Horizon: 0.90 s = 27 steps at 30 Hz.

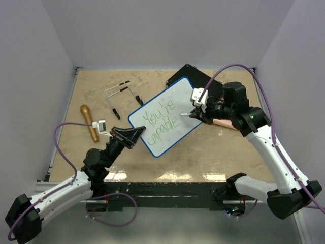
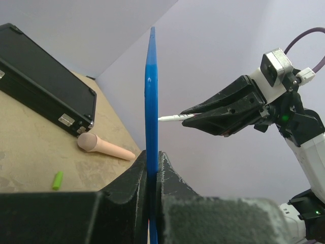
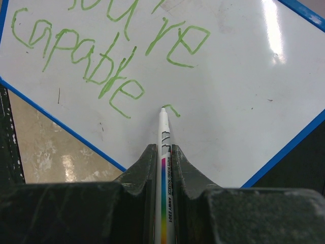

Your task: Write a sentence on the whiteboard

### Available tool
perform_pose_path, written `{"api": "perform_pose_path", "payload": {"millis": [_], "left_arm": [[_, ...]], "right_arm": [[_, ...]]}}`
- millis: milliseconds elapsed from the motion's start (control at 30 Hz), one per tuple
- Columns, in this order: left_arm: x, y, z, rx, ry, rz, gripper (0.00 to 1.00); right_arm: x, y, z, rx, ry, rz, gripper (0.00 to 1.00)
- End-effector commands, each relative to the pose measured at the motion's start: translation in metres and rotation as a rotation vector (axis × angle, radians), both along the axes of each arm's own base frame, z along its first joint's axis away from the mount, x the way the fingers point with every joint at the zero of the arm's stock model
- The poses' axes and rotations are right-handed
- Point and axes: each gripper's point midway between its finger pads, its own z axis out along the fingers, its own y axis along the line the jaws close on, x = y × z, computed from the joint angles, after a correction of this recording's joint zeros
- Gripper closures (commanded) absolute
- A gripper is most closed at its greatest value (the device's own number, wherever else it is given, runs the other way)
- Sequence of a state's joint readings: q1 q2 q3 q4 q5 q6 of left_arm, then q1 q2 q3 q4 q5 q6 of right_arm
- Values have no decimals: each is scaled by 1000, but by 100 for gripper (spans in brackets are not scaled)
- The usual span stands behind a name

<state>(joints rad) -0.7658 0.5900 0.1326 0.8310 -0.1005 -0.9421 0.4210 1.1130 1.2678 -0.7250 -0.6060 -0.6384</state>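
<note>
Beige counter below: left hand clamped on whiteboard edge; right hand pinching marker, tip meeting board just right of sentence.

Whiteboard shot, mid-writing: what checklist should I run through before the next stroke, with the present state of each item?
1. Hold of the left pincer on the whiteboard edge: ok, clamped.
2. Hold of the right pincer on the marker: ok, shut and centred.
3. Marker tip at the board face, beside a short green mark: ok; pressure cannot tell.
4. Blank white space past the tip for more words: ok.
5. The sentence so far, "You're capable", legible and unsmeared: ok.
</note>
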Motion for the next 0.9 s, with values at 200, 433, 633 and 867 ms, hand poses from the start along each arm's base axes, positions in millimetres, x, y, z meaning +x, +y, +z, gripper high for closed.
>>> {"api": "perform_pose_path", "payload": {"millis": [200,433,633,867], "left_arm": [[-19,20,65,-180,-164,-1,100],[-19,21,66,-174,-166,9,100],[-18,20,65,-173,-165,8,100],[-17,18,63,-169,-159,4,100]], "right_arm": [[2,-10,-1,-34,-24,-54,100],[0,-14,-6,-50,-17,-68,100],[-14,-12,-20,-74,31,2,100],[-26,-2,-16,-53,45,89,100]]}}
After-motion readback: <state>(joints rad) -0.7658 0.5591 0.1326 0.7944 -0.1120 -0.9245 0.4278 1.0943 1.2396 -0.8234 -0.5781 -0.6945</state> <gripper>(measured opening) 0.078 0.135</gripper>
